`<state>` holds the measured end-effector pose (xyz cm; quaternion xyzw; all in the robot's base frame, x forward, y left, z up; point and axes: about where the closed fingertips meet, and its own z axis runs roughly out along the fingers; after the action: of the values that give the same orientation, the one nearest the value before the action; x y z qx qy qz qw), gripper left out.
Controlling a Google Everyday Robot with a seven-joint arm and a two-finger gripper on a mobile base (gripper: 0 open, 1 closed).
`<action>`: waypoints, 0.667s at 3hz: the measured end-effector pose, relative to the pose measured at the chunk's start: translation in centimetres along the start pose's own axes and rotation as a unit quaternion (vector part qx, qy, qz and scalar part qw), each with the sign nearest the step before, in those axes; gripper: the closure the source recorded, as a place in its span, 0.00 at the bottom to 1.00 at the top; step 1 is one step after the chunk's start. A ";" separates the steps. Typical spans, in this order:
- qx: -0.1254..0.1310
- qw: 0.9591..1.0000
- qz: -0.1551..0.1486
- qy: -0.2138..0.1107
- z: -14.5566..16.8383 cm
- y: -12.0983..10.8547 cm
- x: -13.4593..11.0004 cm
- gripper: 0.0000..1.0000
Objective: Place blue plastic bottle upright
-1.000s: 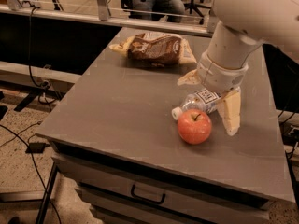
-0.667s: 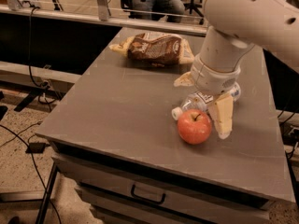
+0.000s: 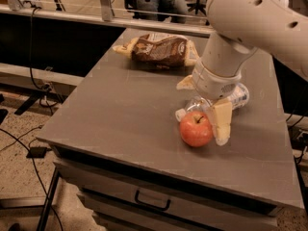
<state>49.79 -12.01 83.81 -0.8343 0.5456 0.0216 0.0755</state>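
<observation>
The blue plastic bottle [image 3: 237,96] lies on its side on the grey table [image 3: 120,114], with its white cap [image 3: 180,114] pointing left toward a red apple [image 3: 196,128]. Most of its body is hidden under my arm. My gripper [image 3: 204,103] is right over the bottle's middle and is open. One cream finger [image 3: 222,122] reaches down on the near side, next to the apple. The other fingertip [image 3: 185,83] shows on the far side. The fingers straddle the bottle; I cannot tell whether they touch it.
A brown snack bag [image 3: 161,49] lies at the back of the table. The apple touches or nearly touches the bottle's neck. The table's front edge sits above a drawer with a handle [image 3: 151,201]. Cables run across the floor on the left.
My gripper has shifted left and a little lower over the lying bottle, so its near finger now stands closer to the apple. The bottle and the apple have moved slightly left.
</observation>
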 end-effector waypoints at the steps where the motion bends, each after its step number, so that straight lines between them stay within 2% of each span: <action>1: -0.002 1.000 -0.003 -0.015 -0.2 -0.9 0.5 0.00; 2: 0.001 0.999 -0.023 -0.029 -0.9 -2.3 1.6 0.00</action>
<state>52.52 -12.64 84.75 -0.8454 0.5242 0.0434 0.0928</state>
